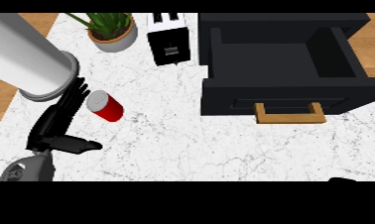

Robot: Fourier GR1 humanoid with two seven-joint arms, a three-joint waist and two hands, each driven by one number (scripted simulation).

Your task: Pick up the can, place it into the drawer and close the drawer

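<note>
Fingers (pixel 70 101) of the left hand (pixel 55 126) stretch straight and slightly spread near the countertop's (pixel 168 139) left edge, thumb jutting sideways, holding nothing. Just beside the fingertips stands the can (pixel 105 106), red-bodied with a silver lid, upright, bearing no readable label. Only a dark sliver of the right hand (pixel 343 180) shows at the near right corner; I cannot tell its pose. Farther right, the black drawer (pixel 282 64) stands open, wooden handle (pixel 290 113) toward the near edge.

I stood in a kitchen: a white marble worktop (pixel 219 143) carried what looked like a toaster (pixel 169 44), a potted plant (pixel 111 30) and an open black drawer (pixel 282 64).
</note>
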